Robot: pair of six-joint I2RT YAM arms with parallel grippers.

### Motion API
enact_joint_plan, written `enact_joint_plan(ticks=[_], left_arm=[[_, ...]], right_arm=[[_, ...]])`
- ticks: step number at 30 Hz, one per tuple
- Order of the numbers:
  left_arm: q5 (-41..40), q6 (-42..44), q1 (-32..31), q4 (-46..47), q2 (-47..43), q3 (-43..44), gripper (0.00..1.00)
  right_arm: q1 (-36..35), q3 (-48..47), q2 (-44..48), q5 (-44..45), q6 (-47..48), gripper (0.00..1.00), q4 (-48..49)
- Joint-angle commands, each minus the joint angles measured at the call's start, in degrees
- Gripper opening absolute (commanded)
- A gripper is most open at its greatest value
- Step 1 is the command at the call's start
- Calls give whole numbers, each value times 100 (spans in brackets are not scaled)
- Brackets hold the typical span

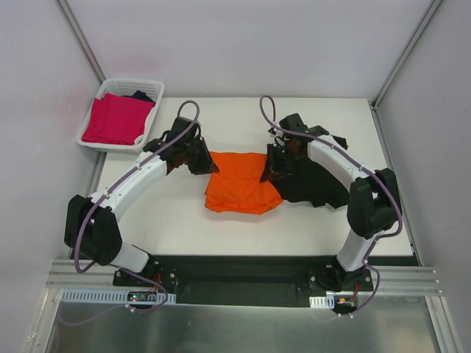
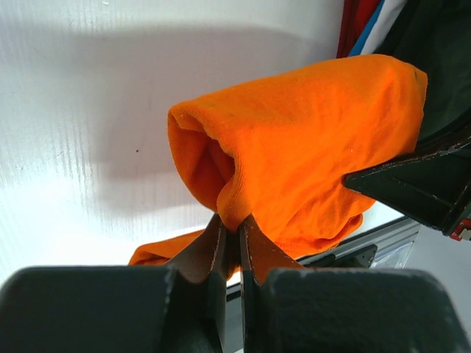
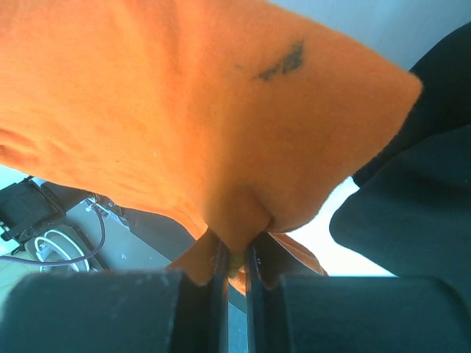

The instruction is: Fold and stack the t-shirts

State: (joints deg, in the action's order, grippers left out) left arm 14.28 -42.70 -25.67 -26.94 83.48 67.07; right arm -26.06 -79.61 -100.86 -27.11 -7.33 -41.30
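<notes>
Orange t-shirt (image 1: 237, 190) stretches left to right between the arms. Left gripper (image 1: 209, 165) and right gripper (image 1: 269, 170) each clamp one side edge.

A: Any text logged?
B: None that can be read. A dark smudge (image 3: 283, 60) is noted on the bright orange soft cloth t-shirt (image 3: 169, 110) in the right wrist view; no letters can be made out in it.
A: The red, white and blue striped patch (image 2: 368, 28) at the top edge of the left wrist view?
B: Only colour stripes are shown, nothing legible.
A: Overhead view?
B: Small coloured parts (image 1: 137, 296) by the left arm's base are too small to be read. No brand or number is recorded anywhere.
</notes>
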Motion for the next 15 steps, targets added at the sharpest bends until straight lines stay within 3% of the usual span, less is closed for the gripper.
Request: enact_joint_plan(ticks=[1, 15], left_arm=[[-163, 104, -113, -233, -87, 386, 0], [-444, 51, -649, -540, 124, 1097, 2]], right_arm=[[49, -432, 391, 145, 118, 1, -335], [409, -740, 962, 601, 311, 1, -1064]])
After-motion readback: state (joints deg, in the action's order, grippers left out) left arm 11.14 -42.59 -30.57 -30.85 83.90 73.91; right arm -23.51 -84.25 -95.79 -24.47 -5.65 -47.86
